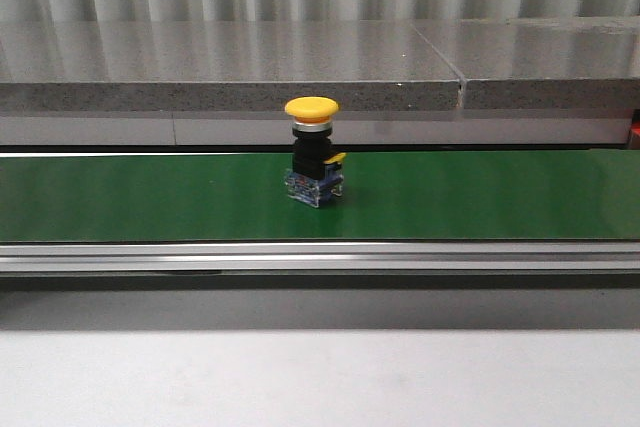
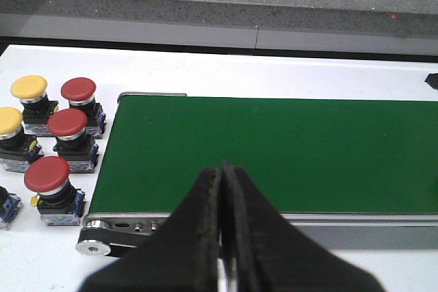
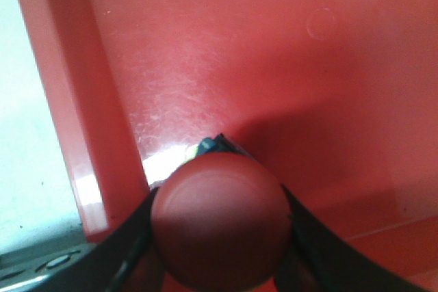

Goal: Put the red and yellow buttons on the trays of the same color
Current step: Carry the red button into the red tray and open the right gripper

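Right gripper (image 3: 219, 237) pinches a red button (image 3: 219, 227) directly above the red tray (image 3: 274, 66) floor; left gripper (image 2: 223, 223) pressed together, idle.

Yellow mushroom-cap push button (image 1: 312, 107): black body, clear-blue base. Flat conveyor belt (image 1: 480, 197): plain green. Smooth plastic tray (image 3: 274, 66): red. Domed button cap (image 3: 219, 220): dark red.

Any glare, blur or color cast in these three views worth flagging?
Front view: soft focus, pale streaks on the grey ledge behind the yellow button. Left wrist view: the shut left claw looms dark and blurred. Right wrist view: the red tray floods the frame, glare beside the red button, right claw shadowed.
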Controlling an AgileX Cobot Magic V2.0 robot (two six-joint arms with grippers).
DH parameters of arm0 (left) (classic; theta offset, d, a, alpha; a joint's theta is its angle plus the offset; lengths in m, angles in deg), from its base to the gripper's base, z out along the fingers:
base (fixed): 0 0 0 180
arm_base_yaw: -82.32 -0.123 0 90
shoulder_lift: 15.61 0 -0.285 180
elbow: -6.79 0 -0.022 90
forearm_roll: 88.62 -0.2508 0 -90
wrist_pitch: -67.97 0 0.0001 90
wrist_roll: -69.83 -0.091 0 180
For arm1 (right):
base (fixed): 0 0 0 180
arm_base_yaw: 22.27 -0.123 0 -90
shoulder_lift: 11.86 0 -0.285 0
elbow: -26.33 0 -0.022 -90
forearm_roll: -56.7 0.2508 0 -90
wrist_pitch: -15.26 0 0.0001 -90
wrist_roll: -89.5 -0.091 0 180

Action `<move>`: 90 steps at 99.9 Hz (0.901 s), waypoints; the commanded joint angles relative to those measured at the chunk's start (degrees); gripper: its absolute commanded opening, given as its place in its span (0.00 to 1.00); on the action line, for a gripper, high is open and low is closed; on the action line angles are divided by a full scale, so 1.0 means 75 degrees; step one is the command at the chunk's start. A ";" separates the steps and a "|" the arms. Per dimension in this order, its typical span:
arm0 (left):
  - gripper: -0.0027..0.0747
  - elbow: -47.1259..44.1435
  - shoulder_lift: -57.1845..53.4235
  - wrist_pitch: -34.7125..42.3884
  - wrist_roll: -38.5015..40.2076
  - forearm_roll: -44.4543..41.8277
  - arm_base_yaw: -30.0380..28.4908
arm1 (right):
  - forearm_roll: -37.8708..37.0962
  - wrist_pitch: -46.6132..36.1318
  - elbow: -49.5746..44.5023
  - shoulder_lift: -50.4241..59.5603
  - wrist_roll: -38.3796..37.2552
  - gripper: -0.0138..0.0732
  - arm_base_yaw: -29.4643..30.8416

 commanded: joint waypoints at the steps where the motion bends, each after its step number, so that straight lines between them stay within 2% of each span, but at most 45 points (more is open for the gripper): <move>1: 0.01 0.0205 0.0036 0.0595 0.0003 -0.0002 0.0056 | 0.0044 -0.0362 0.0263 0.0295 0.0045 0.25 0.0058; 11: 0.01 0.0205 0.0036 0.0595 0.0003 -0.0002 0.0056 | 0.0044 -0.0354 0.0263 0.0232 0.0045 0.34 0.0058; 18: 0.01 0.0205 0.0036 0.0595 0.0003 -0.0002 0.0056 | 0.0044 -0.0354 0.0263 0.0223 0.0045 0.45 0.0058; 31: 0.01 0.0205 0.0036 0.0595 0.0003 -0.0002 0.0056 | 0.0044 -0.0329 0.0273 0.0240 0.0052 0.74 0.0058; 42: 0.01 0.0205 0.0036 0.0595 0.0003 -0.0002 0.0056 | 0.0044 -0.0045 0.0483 0.0240 0.0052 0.91 0.0068; 61: 0.01 0.0205 0.0036 0.0595 0.0003 -0.0002 0.0056 | 0.0044 0.0561 0.0800 0.0637 0.0052 0.91 0.0077; 77: 0.01 0.0205 0.0036 0.0595 0.0003 -0.0002 0.0056 | 0.0044 0.0912 0.0784 0.1487 0.0059 0.91 0.0077; 90: 0.01 0.0205 0.0036 0.0595 0.0003 -0.0002 0.0056 | 0.0044 0.1645 0.0781 0.2285 0.0083 0.91 0.0052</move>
